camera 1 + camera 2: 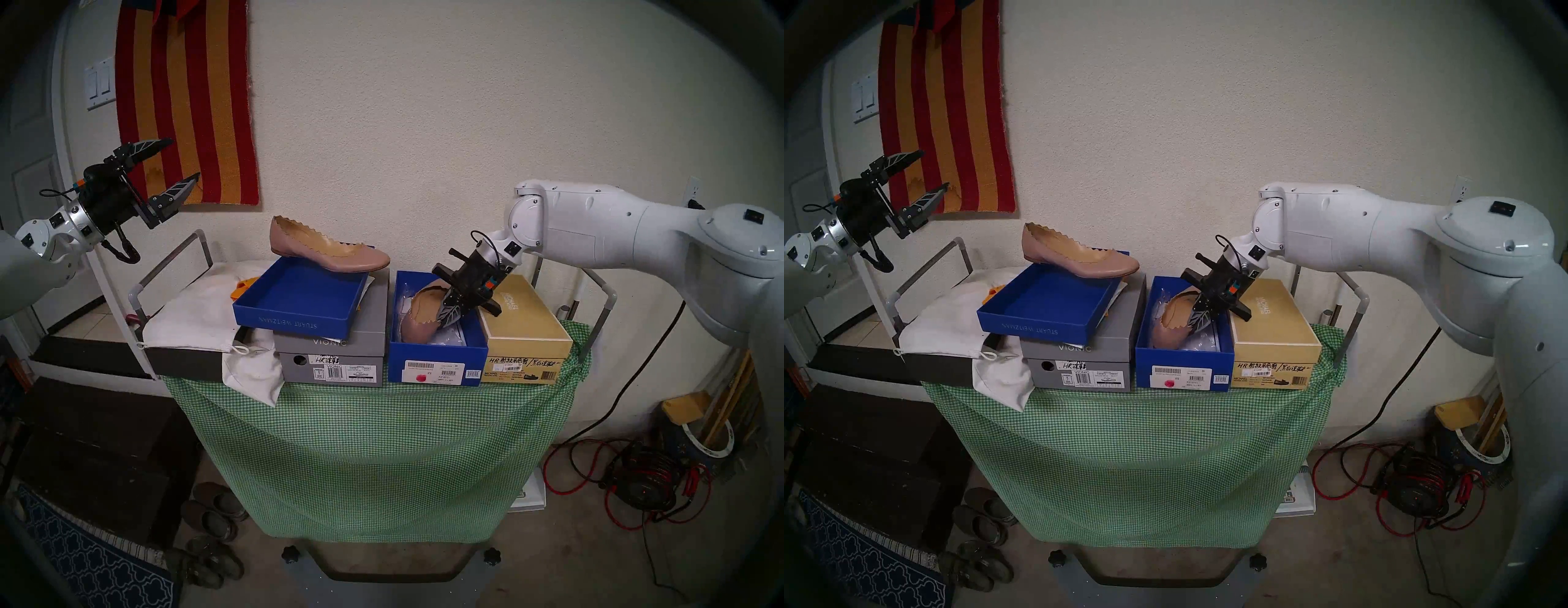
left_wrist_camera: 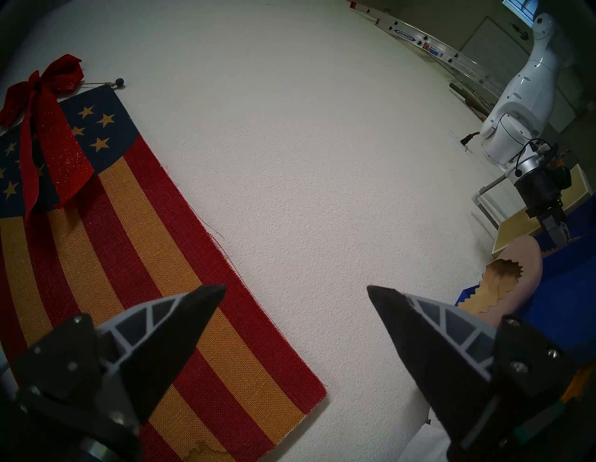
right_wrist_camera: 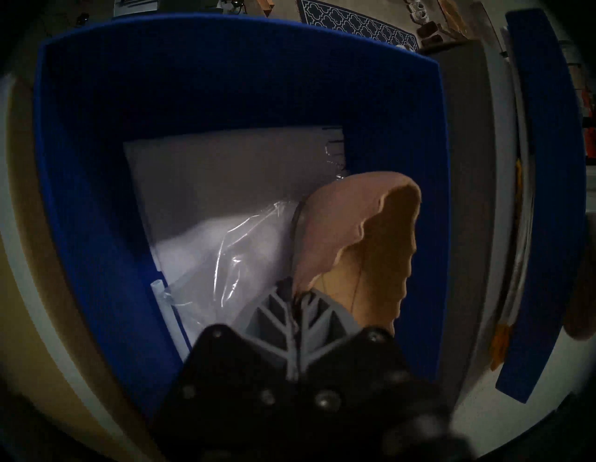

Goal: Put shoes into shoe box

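Inside the shoe box point(image 1: 437, 361), the right gripper point(image 1: 450, 315) has its jaws closed on one shoe point(image 1: 418, 325), toe down; the other shoe point(image 1: 326, 250) lies lengthwise on a blue tray point(image 1: 297, 308), nearer the wide-open, empty left gripper point(image 1: 169, 167).

You see glossy white arm shells point(image 1: 615, 225) dotted with small screws | silver wrist collars with black square ports | black gripper point(image 1: 176, 167) bodies, black cable loops, orange-teal tabs | fingers point(image 2: 180, 329) black with grey truss ribbing.
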Available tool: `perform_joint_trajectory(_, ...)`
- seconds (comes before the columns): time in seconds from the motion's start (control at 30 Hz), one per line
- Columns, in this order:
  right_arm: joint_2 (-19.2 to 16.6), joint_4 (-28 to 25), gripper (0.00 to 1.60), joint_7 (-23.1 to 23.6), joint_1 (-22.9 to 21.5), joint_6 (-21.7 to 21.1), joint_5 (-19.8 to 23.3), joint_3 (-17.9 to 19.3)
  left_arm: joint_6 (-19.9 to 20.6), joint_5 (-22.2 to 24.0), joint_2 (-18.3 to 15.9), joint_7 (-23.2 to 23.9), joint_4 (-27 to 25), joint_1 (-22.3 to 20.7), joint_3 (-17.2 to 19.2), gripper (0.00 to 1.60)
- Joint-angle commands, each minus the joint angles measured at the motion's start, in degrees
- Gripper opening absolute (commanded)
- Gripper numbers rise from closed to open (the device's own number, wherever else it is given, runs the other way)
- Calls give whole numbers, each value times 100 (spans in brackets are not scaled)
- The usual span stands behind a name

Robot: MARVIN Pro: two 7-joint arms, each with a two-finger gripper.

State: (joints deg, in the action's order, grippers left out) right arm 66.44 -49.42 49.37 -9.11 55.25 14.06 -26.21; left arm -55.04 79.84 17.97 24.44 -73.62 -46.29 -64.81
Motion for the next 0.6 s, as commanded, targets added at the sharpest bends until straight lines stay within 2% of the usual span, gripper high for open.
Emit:
perform_joint_trajectory(0.0,381,530,67,153,502,-25,-17,-192,4,9,12,-10,0,-15,17,160)
perform_joint_trajectory(0.03,402,622,105,139,507,-25,21,-164,4,9,12,-10,0,-15,17,160)
perform_joint_trajectory(0.07,383,666,157,130,474,-25,70,-106,4,9,13,-10,0,-15,17,160)
perform_joint_trajectory(0.17,218,545,160,281,272,-25,290,37,4,9,13,-12,0,-14,18,160)
perform_joint_trajectory(0.3,-183,67,160,486,-145,-25,527,115,4,9,13,-11,0,-15,17,160)
perform_joint_trajectory(0.37,-373,-101,160,429,-320,-25,554,145,4,8,12,-10,0,-15,17,160)
perform_joint_trajectory(0.4,-342,-43,160,401,-392,-25,596,90,4,8,12,-10,0,-15,17,160)
perform_joint_trajectory(0.5,-677,-331,160,306,-613,-25,573,179,4,7,12,-9,1,-15,17,160)
perform_joint_trajectory(0.53,-552,-140,160,290,-609,-25,582,169,4,7,12,-9,1,-15,17,160)
perform_joint_trajectory(0.57,-690,-273,160,201,-729,-25,597,162,4,7,12,-8,1,-15,16,160)
